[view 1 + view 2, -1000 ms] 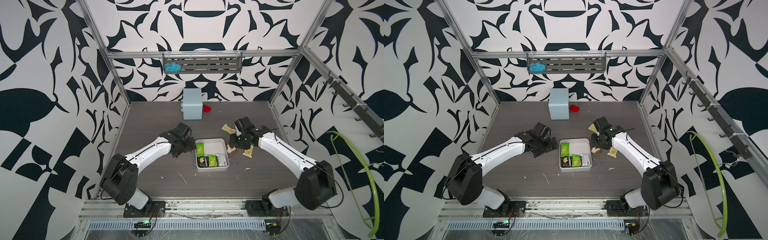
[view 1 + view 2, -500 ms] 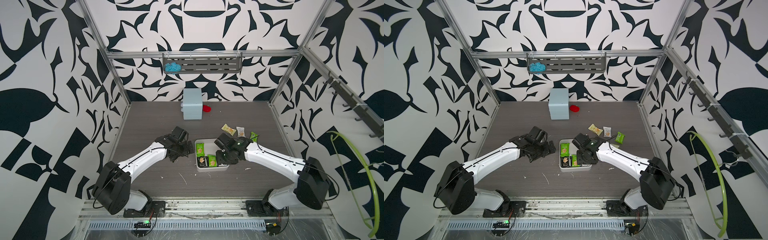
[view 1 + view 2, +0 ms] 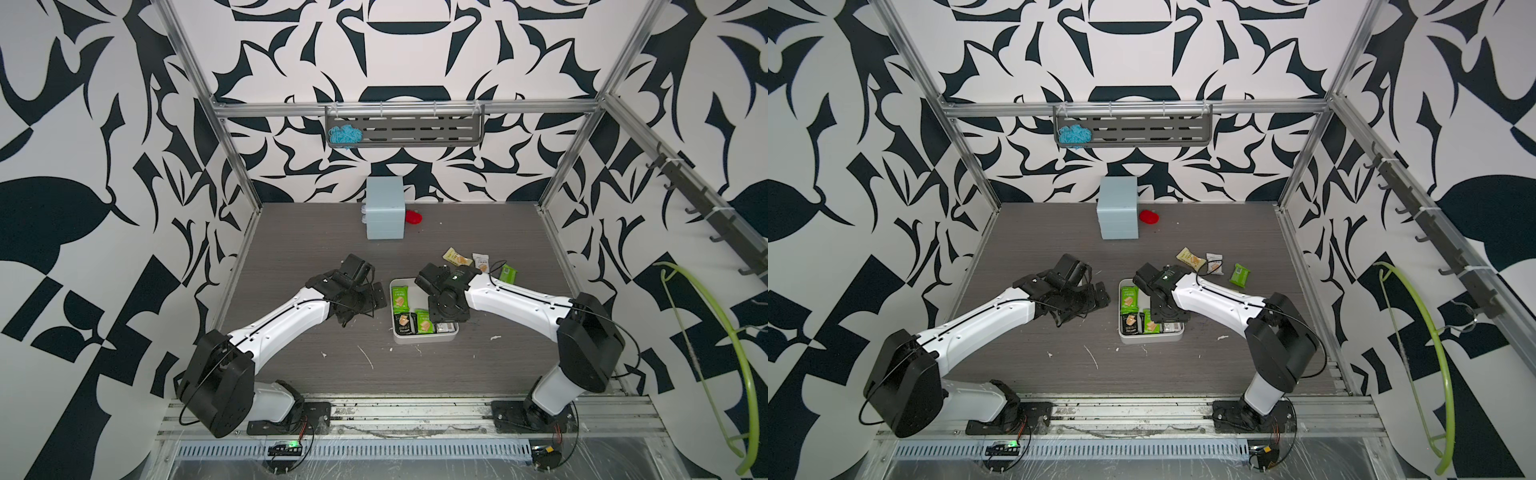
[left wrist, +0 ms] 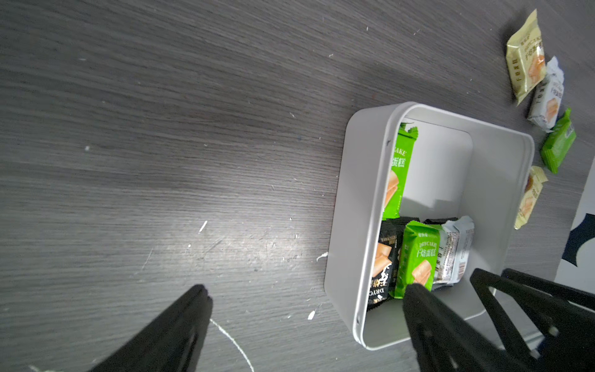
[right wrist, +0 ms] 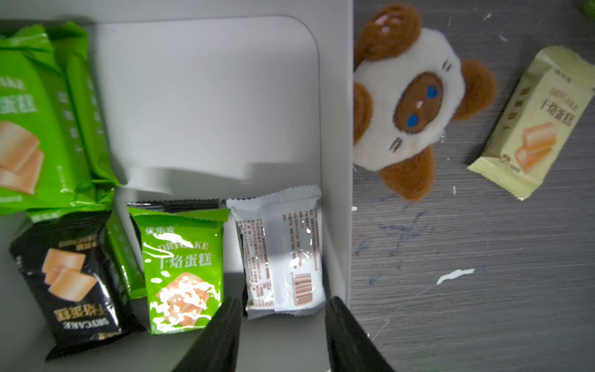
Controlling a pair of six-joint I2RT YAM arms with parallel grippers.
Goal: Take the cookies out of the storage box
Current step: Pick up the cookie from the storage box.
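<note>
My right gripper (image 5: 283, 317) hangs above the storage box (image 5: 335, 96). In both top views my own wrist covers its tips. Only the right wrist view shows the fingers standing apart, clamped on nothing, one on each side of the near end of a white packet (image 5: 280, 251) that lies along the box wall. My left gripper (image 4: 307, 291) is spread wide and empty over the desk (image 4: 161, 145), just beside the box's outer wall.

The cookies (image 5: 183, 264) inside the box overlap, so the count is rough. I make out three green ones plus a green sliver, a black packet (image 5: 67, 280), a black edge under the middle green one, and the white one. The biggest green one is cut off by the frame.

Four more lie out on the desk in the left wrist view: a cream-yellow packet (image 4: 526, 58), a second white packet (image 4: 547, 93), a green packet (image 4: 558, 141) and a second cream-yellow packet (image 4: 529, 196). The top views show only three of these, because my right arm hides the fourth. It also hides the plush toy (image 5: 405, 96), which only the right wrist view shows, just beside the box wall and partly cut off by it.
</note>
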